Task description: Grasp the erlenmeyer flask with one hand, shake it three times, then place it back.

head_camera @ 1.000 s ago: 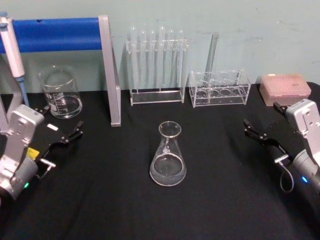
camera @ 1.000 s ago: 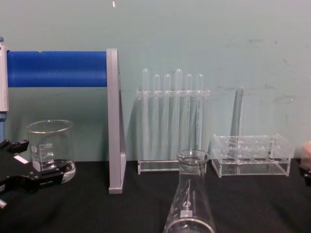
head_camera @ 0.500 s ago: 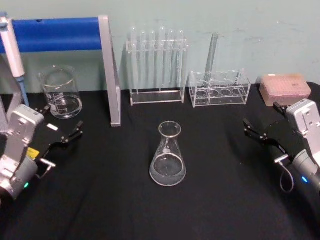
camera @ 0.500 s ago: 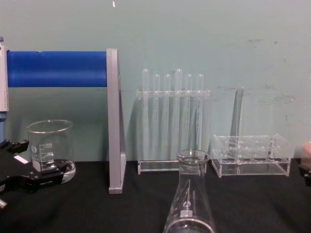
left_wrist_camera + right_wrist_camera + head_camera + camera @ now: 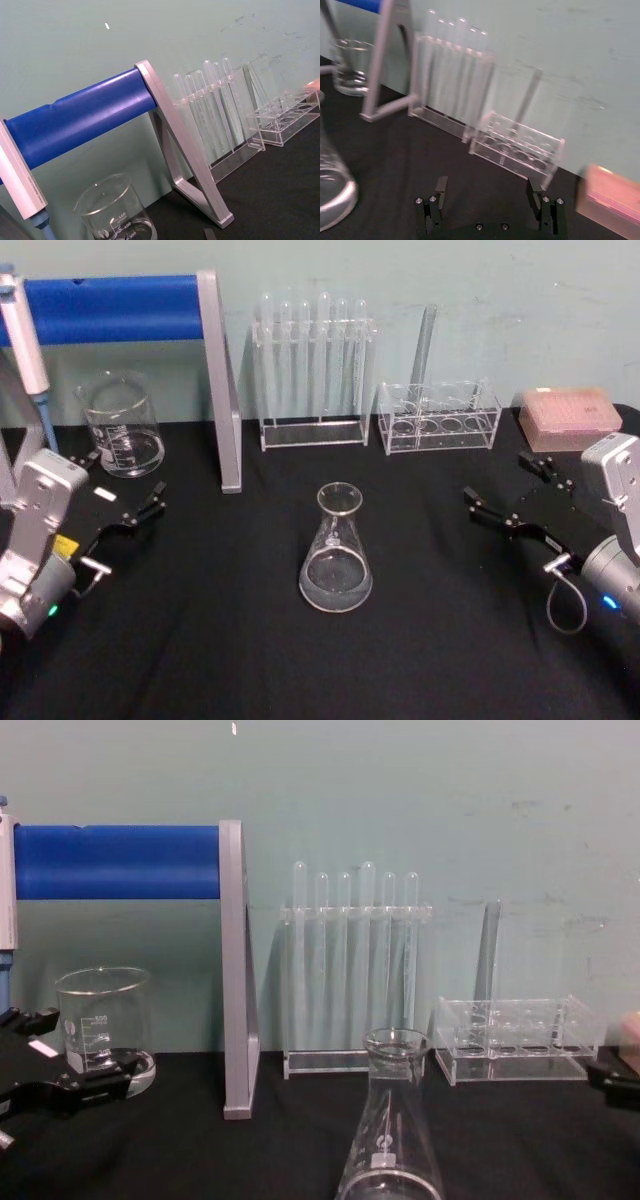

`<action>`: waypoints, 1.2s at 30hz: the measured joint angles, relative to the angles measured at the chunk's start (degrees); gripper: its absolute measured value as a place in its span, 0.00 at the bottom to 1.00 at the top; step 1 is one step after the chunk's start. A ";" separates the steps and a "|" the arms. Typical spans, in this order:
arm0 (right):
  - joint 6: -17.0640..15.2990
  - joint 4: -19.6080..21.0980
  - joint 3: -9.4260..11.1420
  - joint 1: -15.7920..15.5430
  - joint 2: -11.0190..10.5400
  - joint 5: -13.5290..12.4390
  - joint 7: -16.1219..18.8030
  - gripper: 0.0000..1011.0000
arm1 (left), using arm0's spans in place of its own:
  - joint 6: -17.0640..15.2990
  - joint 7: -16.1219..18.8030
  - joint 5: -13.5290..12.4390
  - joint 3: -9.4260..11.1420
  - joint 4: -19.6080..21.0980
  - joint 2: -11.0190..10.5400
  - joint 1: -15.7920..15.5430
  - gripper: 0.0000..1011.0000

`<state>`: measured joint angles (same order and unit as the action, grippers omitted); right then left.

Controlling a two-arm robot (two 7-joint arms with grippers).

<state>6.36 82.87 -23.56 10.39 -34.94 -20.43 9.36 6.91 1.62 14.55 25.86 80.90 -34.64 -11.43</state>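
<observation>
The right end effector hangs over the right side of the surface with its jaws spread wide. It holds nothing and touches nothing. In the right wrist view the two black fingers stand well apart with bare black cloth between them. The left end effector sits low at the left edge, jaws also apart and empty, with one finger close in front of the beaker; whether it touches the glass cannot be told.

The front of the surface is open cloth. Along the back wall stand the beaker, a blue stand with its grey post, a tube rack, a low rack holding one tall tube, and a pink box at the right rear corner. The right end effector is in front of the low rack and beside the pink box, apart from both.

The flask stands upright at mid-surface with a little clear liquid in its base. It is left of the right end effector and slightly nearer the robot, and open cloth lies between them. The jaws point towards the two racks.
</observation>
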 joint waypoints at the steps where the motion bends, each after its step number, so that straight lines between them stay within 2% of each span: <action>1: 0.14 0.31 0.06 -0.08 -0.06 -0.50 1.37 0.99 | 0.00 0.00 0.00 0.00 0.00 0.00 0.00 0.99; 15: 2.77 1.25 -0.96 -0.03 0.33 -2.83 13.05 0.99 | 0.00 0.00 0.00 0.00 0.00 0.00 0.00 0.99; 22: 3.93 1.51 -1.58 0.31 1.00 -5.37 20.33 0.99 | 0.00 0.00 0.00 0.00 0.00 0.00 0.00 0.99; 31: 3.00 0.84 -2.35 1.31 2.56 -8.79 28.13 0.99 | 0.00 0.00 0.00 0.00 0.00 0.00 0.00 0.99; 36: 1.85 -0.16 -3.03 2.29 3.55 -9.92 30.39 0.99 | 0.00 0.00 0.00 0.00 0.00 0.00 0.00 0.99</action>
<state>8.21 82.71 -26.60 12.68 -31.40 -30.35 39.75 6.91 1.62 14.55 25.86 80.90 -34.64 -11.43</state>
